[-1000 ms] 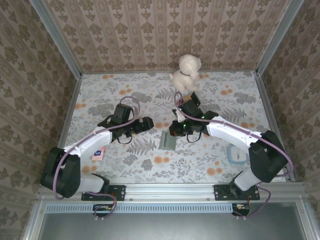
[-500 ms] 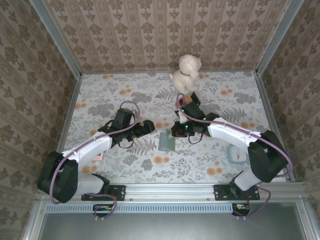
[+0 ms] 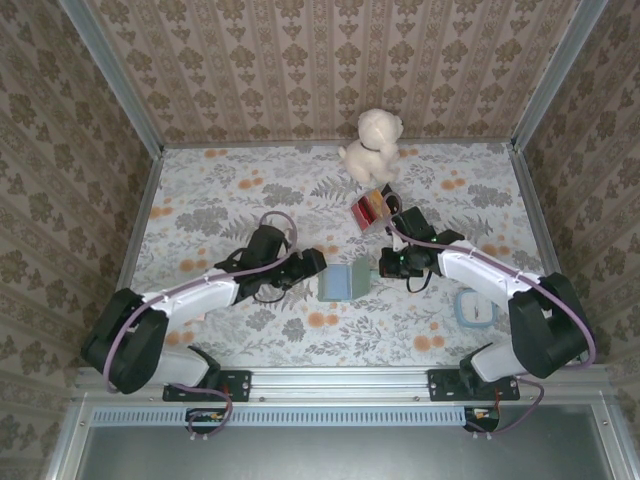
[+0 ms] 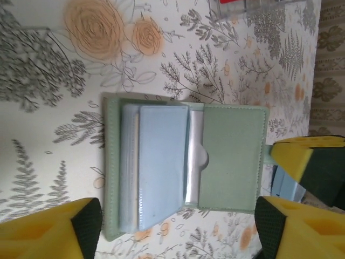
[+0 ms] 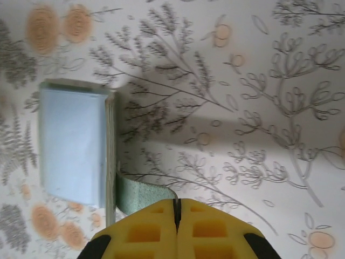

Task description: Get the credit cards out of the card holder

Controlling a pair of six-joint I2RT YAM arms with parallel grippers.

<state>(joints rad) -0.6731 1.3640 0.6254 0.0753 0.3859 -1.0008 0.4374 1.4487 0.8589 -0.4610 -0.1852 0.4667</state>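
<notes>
The sage-green card holder lies open on the floral table between the arms. In the left wrist view the card holder shows a light blue inner panel, and the pale edge of a card sits in its green pocket. My left gripper is open, its fingers standing either side of the holder's near edge. My right gripper is shut on the holder's green strap, which it holds at the holder's right side.
A red-yellow-black striped block lies just behind the right gripper. A cream plush dog stands at the back wall. A small blue-and-white object rests by the right arm's elbow. Metal rails edge the table.
The right gripper has drawn the holder's cover over to the right, and it now lies open. The left arm has swung right up to the holder, and its jaws have narrowed somewhat.
</notes>
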